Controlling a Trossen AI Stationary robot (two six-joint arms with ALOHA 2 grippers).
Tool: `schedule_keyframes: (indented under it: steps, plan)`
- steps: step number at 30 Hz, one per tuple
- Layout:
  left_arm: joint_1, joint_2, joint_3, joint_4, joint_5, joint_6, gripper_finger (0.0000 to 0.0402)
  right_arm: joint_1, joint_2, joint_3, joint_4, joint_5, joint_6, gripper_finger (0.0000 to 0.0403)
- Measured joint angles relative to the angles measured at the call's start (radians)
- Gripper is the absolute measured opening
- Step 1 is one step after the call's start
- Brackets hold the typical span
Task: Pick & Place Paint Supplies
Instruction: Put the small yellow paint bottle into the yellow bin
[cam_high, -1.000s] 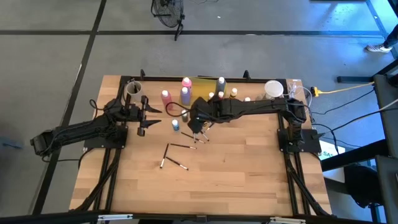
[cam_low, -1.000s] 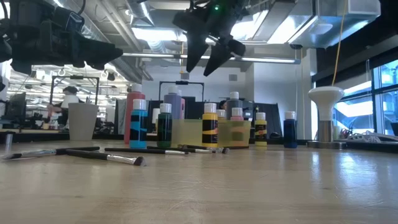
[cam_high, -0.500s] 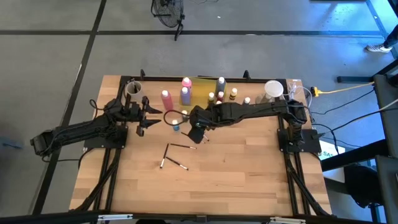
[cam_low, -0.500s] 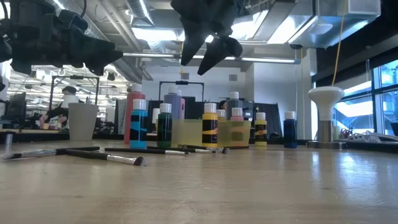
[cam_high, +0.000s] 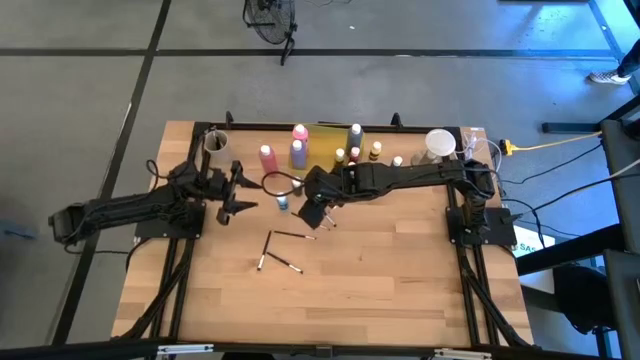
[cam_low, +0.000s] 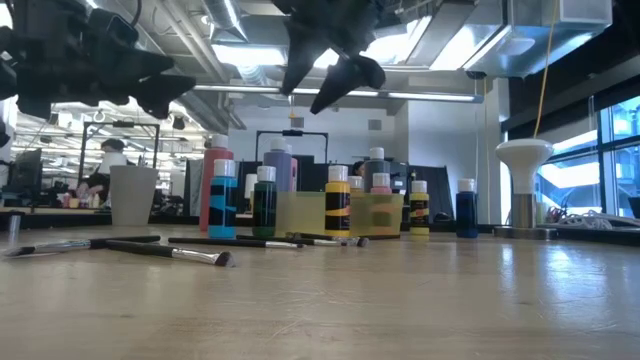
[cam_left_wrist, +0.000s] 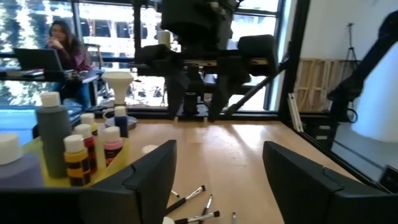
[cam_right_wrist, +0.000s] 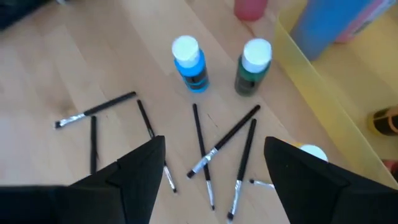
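the right hand (cam_high: 313, 211) is hovering above the middle of the tabletop (cam_high: 380, 270), its fingers (cam_right_wrist: 134, 177) standing wide with nothing between them. in the right wrist view, below the hand, a blue paint bottle (cam_right_wrist: 188, 63) and a green paint bottle (cam_right_wrist: 253, 66) are standing side by side, both white-capped, just beside the translucent yellow tray (cam_right_wrist: 323, 93). several thin dark brushes (cam_right_wrist: 227, 142) are lying scattered on the wood near them, some crossing each other. the left hand (cam_high: 232, 194) is hanging over the left part of the tabletop, also spread wide and carrying nothing. at the far side the pink squeeze bottle (cam_high: 266, 158) and the purple squeeze bottle (cam_high: 298, 152) are standing upright, with small bottles (cam_high: 354, 154) in the tray.
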Motion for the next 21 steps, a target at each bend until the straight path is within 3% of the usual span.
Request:
schedule_keyframes:
  steps: [16, 21]
  plan:
    - [-0.027, 0.000, 0.000, 0.001, -0.007, 0.061, 0.0249, -0.066, 0.000, 0.000, -0.167, 0.034, 0.044, 0.0254]
    - [-0.027, 0.000, 0.000, 0.001, -0.008, 0.070, 0.0251, -0.093, 0.001, 0.000, -0.196, -0.005, 0.040, 0.0250]
